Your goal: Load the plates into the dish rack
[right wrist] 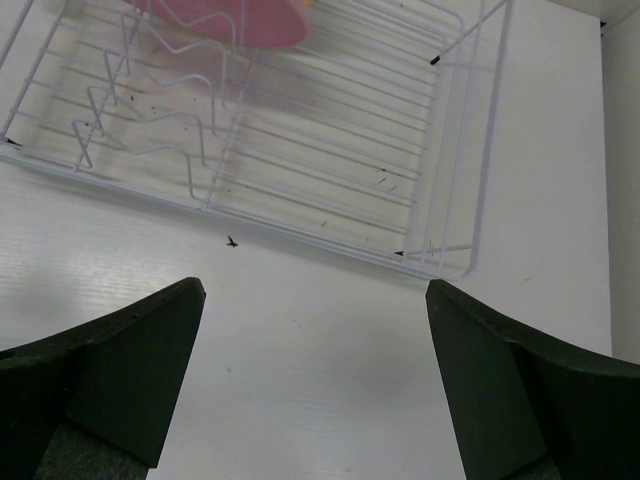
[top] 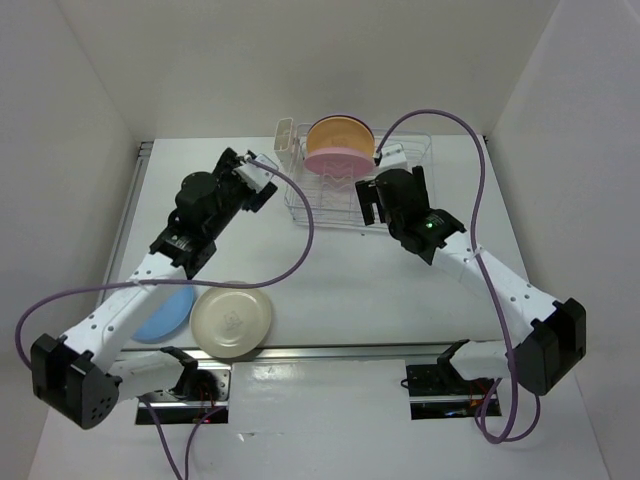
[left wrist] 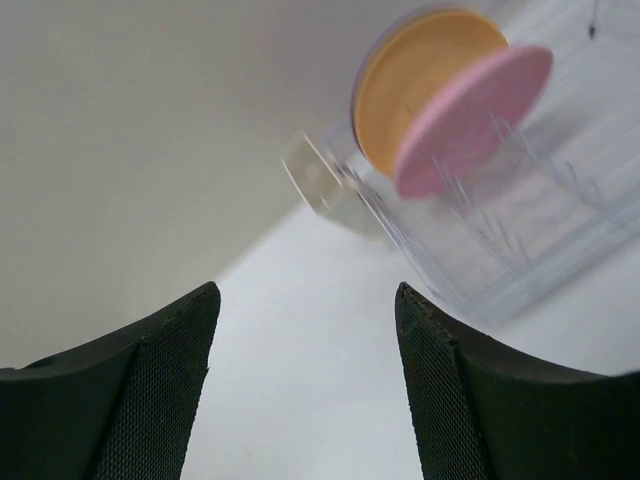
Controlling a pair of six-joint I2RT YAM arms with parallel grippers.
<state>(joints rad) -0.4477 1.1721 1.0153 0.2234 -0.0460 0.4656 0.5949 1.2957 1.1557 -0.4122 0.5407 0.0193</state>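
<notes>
The white wire dish rack [top: 395, 200] stands at the back middle of the table, its cutlery basket [top: 287, 136] at the left end. A yellow-orange plate [top: 338, 133] and a pink plate [top: 335, 161] stand upright in it. In the left wrist view a thin purple edge [left wrist: 415, 13] shows behind the yellow-orange plate [left wrist: 420, 80]. A cream plate [top: 232, 320] and a light blue plate [top: 165, 315] lie flat at the front left. The blue one is partly under the left arm. My left gripper [top: 262, 186] is open and empty left of the rack. My right gripper [top: 372, 203] is open and empty at the rack's front edge.
White walls close in the table on the left, back and right. A metal rail [top: 330, 352] runs along the front edge. Purple cables [top: 300, 250] loop over the table from both arms. The rack's right half [right wrist: 330, 130] holds no plates.
</notes>
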